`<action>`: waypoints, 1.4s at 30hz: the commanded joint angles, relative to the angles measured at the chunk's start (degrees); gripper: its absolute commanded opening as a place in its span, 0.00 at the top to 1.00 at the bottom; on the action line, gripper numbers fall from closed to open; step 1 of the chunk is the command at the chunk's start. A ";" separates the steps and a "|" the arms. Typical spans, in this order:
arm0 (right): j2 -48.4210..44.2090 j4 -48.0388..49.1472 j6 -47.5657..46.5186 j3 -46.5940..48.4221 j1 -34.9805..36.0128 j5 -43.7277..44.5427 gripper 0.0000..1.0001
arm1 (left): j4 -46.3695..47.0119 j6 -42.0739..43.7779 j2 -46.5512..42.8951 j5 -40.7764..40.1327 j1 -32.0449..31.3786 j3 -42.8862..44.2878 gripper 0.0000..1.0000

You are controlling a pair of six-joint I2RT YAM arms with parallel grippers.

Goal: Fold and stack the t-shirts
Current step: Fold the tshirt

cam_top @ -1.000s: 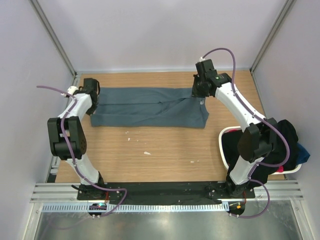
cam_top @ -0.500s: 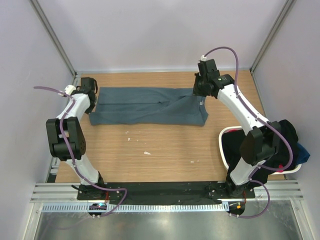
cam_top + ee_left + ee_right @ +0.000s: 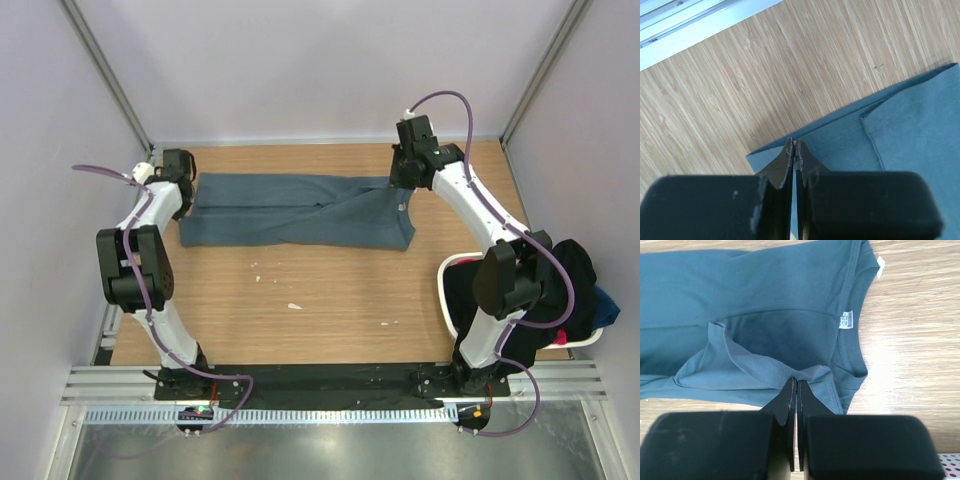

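A slate blue-grey t-shirt (image 3: 300,210) lies folded into a long band across the far part of the wooden table, with its neck end at the right. My left gripper (image 3: 184,187) is at its left end, jaws shut on the cloth edge near the corner (image 3: 794,145). My right gripper (image 3: 400,183) is at the neck end, shut on a pinched fold of cloth (image 3: 798,380) that is lifted a little. The round neck and white label (image 3: 846,320) show in the right wrist view. The shirt also shows in the left wrist view (image 3: 915,135).
A white laundry basket (image 3: 447,275) stands at the right edge beside the right arm. It holds black shirts (image 3: 572,268), with a blue one (image 3: 606,306) and a red one (image 3: 560,340) showing. Small white scraps (image 3: 294,306) lie mid-table. Walls enclose the table.
Both grippers have moved a little toward the far wall, still shut on the shirt. The shirt's ends have shifted slightly with them.
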 commanded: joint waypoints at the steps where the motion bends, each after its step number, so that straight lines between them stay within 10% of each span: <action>1: -1.56 2.01 -1.37 2.38 -0.48 1.86 0.99 | 2.34 0.12 0.72 -1.83 0.28 2.04 1.00; 42: 9.25 5.26 -3.92 11.87 -2.24 0.89 0.99 | 2.25 -1.47 5.29 -4.30 0.72 5.47 1.00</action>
